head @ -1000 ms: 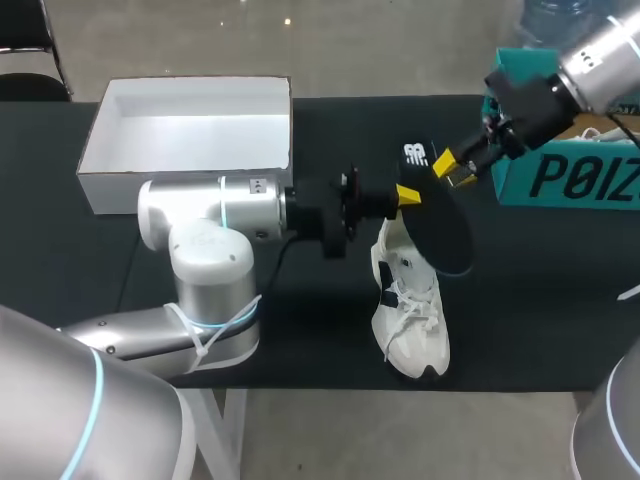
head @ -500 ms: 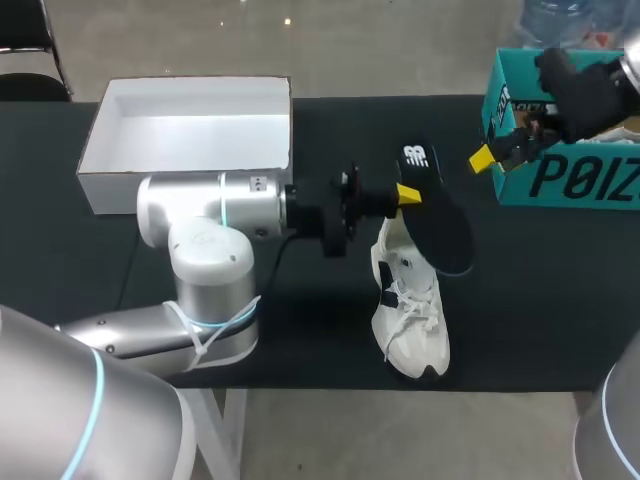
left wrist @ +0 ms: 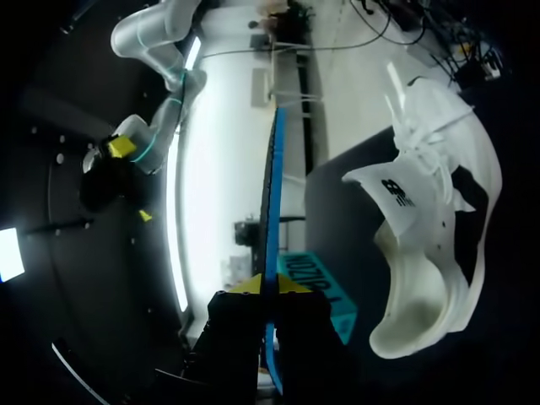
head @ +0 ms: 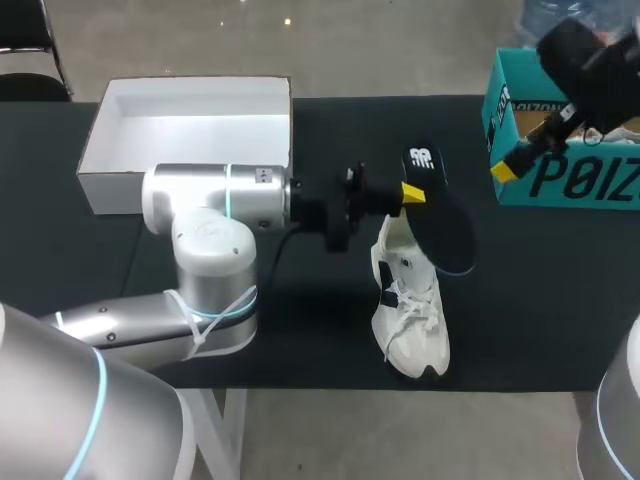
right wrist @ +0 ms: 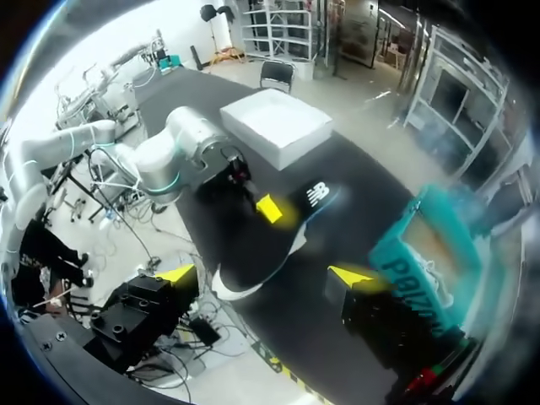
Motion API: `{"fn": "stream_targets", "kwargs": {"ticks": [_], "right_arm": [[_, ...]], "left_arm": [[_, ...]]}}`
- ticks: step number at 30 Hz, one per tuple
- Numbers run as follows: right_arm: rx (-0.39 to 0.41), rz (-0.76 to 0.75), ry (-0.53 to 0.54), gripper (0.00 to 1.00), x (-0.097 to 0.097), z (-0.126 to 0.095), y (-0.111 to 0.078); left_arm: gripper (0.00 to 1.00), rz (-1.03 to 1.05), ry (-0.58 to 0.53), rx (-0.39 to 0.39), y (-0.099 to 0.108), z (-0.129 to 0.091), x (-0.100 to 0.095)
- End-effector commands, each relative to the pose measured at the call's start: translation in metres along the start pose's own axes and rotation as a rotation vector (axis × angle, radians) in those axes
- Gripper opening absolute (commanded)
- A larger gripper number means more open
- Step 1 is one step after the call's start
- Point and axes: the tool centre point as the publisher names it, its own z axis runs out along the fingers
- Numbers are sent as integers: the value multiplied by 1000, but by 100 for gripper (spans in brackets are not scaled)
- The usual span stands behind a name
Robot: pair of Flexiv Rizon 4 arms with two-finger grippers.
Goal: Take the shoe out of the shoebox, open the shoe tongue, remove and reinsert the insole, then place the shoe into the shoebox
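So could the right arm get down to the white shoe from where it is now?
Probably yes. The right gripper hangs open near the teal box, and the laces and toe of the shoe lie uncovered. Only its heel end sits under the insole that the left gripper holds.

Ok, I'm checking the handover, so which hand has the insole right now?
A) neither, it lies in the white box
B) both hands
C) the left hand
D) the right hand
C: the left hand is shut on the black insole near the shoe, while the right hand is open and apart from it, by the teal box.
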Motion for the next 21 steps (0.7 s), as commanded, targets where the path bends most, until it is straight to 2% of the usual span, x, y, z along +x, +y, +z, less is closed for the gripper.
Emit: {"fn": "stream_targets", "kwargs": {"ticks": [1,12,21], "right_arm": [[35,-27,-28,100,1,-4,7],[31,-6,-110,100,0,-38,4],[51,-26,-97,100,4,-41,5]], "left_arm": [[0,3,8,-6,1,0,0],[0,-3,32,-28,2,-4,5],[0,-10,44,-36,3,-8,11]]}}
